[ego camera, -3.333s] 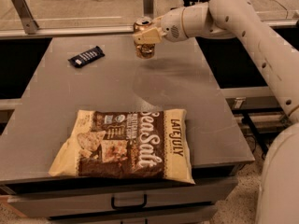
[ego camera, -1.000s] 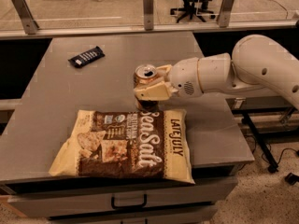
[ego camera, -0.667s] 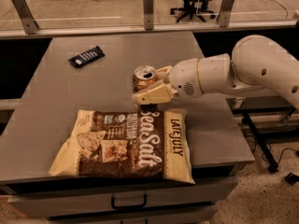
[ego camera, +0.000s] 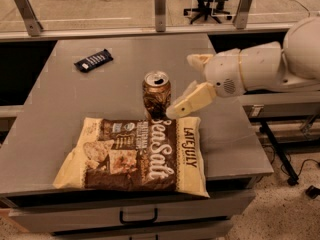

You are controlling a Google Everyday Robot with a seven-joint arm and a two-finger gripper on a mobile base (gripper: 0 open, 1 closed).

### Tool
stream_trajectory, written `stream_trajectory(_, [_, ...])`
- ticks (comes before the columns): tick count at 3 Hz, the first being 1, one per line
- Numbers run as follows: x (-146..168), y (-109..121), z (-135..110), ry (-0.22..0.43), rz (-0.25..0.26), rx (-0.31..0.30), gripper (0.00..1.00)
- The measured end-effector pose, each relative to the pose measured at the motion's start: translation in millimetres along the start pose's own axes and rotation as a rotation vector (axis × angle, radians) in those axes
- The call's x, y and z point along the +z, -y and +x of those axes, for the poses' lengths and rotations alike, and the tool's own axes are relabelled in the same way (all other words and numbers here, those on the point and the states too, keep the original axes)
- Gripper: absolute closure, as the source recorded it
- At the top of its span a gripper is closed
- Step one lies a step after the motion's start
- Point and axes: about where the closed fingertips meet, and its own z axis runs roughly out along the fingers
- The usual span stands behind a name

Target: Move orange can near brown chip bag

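Note:
The orange can (ego camera: 156, 94) stands upright on the grey table (ego camera: 75, 104), its base touching the far edge of the brown chip bag (ego camera: 138, 155). The bag lies flat near the table's front edge, "Sea Salt" script facing up. My gripper (ego camera: 187, 84) is just right of the can, open, with its fingers (ego camera: 190, 100) spread and clear of the can. The can is free of the gripper.
A flat dark snack bar wrapper (ego camera: 93, 60) lies at the table's far left. A drawer front (ego camera: 137, 215) sits under the table's front edge. Metal rail posts (ego camera: 160, 4) run behind the table, with office chairs beyond.
The gripper carried the can from the far side down to the bag, set it on the table, let go, and drew back to the right.

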Motion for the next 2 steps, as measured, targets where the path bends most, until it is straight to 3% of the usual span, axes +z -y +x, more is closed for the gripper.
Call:
stream_trajectory(1, [-56.7, 22.4, -30.1, -0.044, 0.108, -0.09, 0.0])
stream_trajectory(2, [-118.1, 38.8, -101.2, -0.093, 0.264, -0.275, 0.0])
